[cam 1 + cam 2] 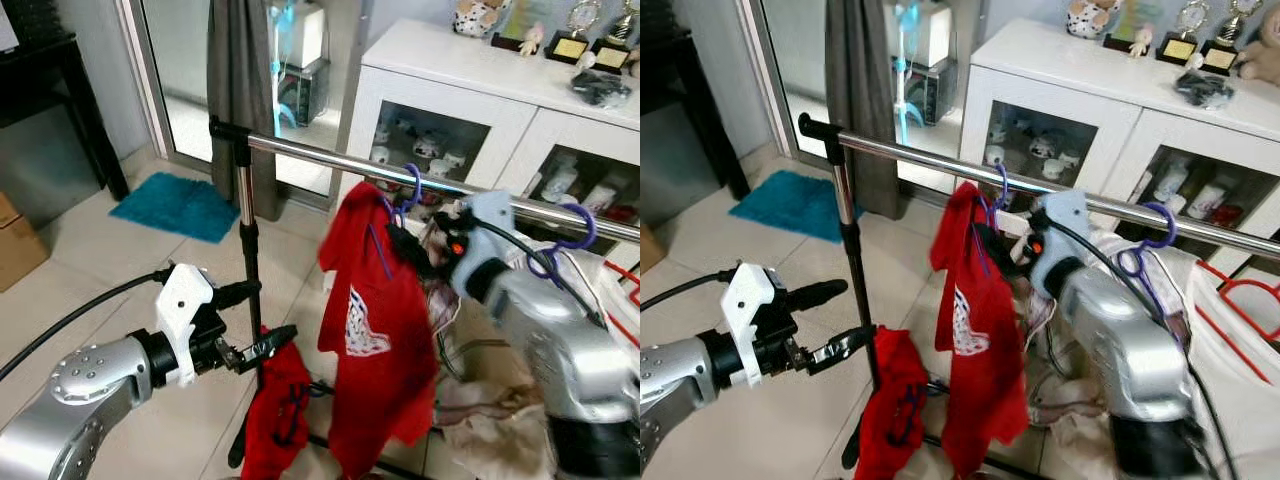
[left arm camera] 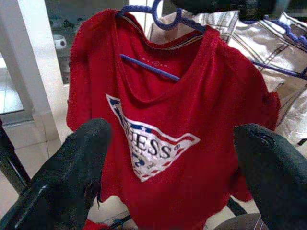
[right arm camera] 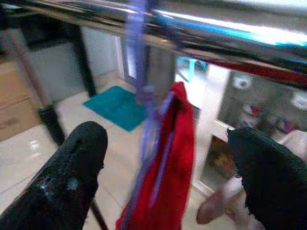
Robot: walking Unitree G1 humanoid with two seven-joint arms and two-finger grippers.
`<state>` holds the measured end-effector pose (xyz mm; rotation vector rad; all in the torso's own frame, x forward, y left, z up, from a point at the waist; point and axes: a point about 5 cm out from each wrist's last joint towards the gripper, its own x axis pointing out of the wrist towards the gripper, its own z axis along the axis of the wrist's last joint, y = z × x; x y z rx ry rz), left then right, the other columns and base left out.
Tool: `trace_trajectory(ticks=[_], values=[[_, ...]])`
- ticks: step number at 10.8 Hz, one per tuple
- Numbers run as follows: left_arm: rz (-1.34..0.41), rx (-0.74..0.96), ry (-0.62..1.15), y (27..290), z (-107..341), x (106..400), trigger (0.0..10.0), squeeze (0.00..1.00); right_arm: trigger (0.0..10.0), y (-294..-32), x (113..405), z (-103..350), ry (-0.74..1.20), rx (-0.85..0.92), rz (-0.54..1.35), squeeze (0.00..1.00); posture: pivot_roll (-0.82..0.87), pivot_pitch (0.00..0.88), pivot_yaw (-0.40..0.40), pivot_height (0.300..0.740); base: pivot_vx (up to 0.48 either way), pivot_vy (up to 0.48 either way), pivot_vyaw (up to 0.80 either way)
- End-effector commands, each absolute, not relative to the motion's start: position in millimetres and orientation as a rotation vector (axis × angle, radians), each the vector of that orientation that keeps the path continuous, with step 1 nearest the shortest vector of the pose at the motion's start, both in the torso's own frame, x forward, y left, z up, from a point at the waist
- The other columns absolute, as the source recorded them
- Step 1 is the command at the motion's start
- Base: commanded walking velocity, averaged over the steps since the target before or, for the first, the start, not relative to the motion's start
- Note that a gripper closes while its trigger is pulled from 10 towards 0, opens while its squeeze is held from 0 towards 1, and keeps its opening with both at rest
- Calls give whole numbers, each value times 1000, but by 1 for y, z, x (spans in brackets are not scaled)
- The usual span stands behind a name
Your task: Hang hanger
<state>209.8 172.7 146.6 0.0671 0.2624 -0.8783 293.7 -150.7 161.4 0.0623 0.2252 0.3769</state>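
Hanging from the shiny chrome clothes rail (image 1: 340, 160), the purple plastic hanger (image 1: 408, 192) has its hook over the bar, not far from the rail's black-capped end, and carries a red T-shirt with a white-and-blue triangular logo (image 1: 375, 340). In my left wrist view the shirt (image 2: 168, 120) drapes fully from the hanger's shoulders, with the hanger's lower bar showing through the neckline.

My right hand (image 1: 415, 248) sits just under the rail, right beside the hanger's neck; in its wrist view the two black fingers (image 3: 72, 177) stand wide apart with the purple hanger stem and the red cloth between them, gripping nothing.

My left hand (image 1: 262, 322) is held out low, near the rail's black upright pole (image 1: 250, 280), its fingers (image 2: 76, 167) spread open and empty, pointing at the shirt.

A second purple hanger (image 1: 565, 240) hooks the rail further along, towards the far end. A crumpled red garment (image 1: 278, 405) hangs low by the pole's foot. Behind stands a white cabinet with glass doors (image 1: 470, 110), and a teal mat (image 1: 175, 205) lies on the tiled floor (image 1: 90, 290) by the sliding door.
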Motion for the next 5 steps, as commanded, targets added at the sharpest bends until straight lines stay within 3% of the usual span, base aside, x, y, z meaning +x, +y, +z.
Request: trace_trajectory(ticks=[1, 2, 5], values=[[-879, 84, 266, 174, 145, 213, 10000, 0, 1490, -157, 300, 160, 247, 73, 316, 0, -1, 0, -86, 740, 0, 0, 0], [-874, 84, 268, 175, 143, 215, 10000, 0, 0, -156, 302, 162, 247, 77, 310, 0, 0, 0, -89, 740, 0, 0, 0], [-868, 88, 272, 178, 137, 213, 10000, 0, 0, -157, 308, 159, 289, 85, 263, 0, -1, 0, -91, 740, 0, 0, 0]])
